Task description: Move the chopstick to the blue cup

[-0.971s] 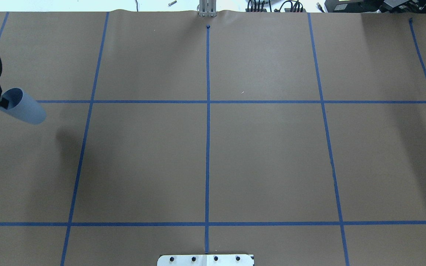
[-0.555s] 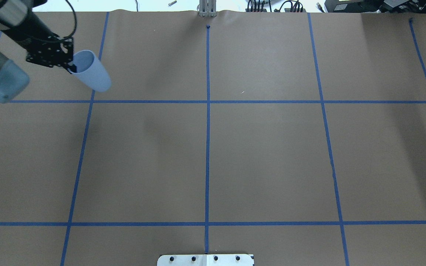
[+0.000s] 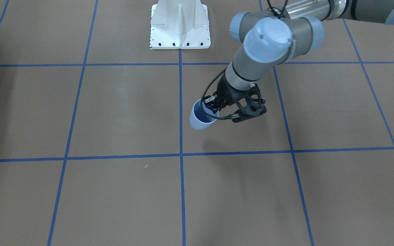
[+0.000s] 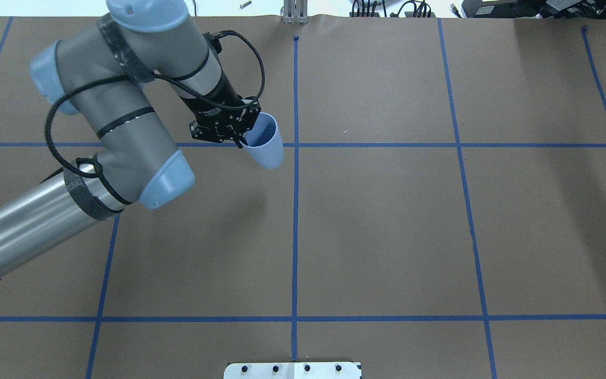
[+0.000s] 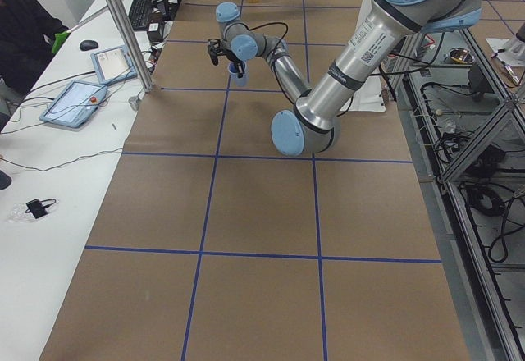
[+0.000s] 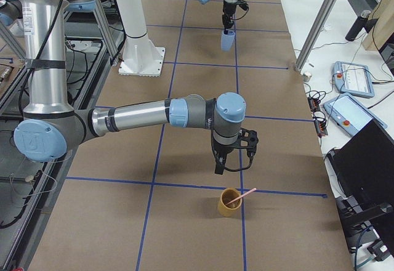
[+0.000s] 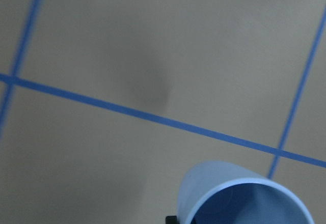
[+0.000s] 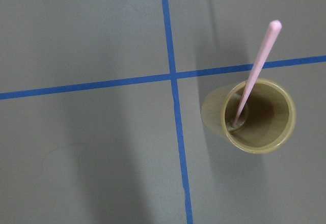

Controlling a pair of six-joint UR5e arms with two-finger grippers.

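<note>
Brown paper (image 4: 387, 237) gridded with blue tape (image 4: 295, 237) covers the table. Nearest in the exterior left view, the left gripper (image 4: 241, 139) is clamped on the rim of the blue cup (image 4: 267, 150). 1.0 s ago that cup hung at the overhead view's far left edge. 0.6 s ago it was farther in and farther from the robot's base. Now gripper and cup have swung in to just short of the centre line, by its crossing with the far cross-line. The cup hangs below the gripper, clear of the paper, and its shadow (image 4: 250, 200) lies apart from it. In the side views its mouth is up and its base down.

At the other end of the table, well apart from the left gripper, the right gripper (image 6: 218, 169) points down above the paper. Its jaws are wide open. Near it, lower and to 1 side, not touching, stands a tan cup (image 8: 265, 132) holding the pink chopstick (image 8: 254, 71). The chopstick's lower end rests on the cup's bottom. Its long axis leans up and out over the rim, with the free tip pointing away from the robot's side, toward the operators' desk.
</note>
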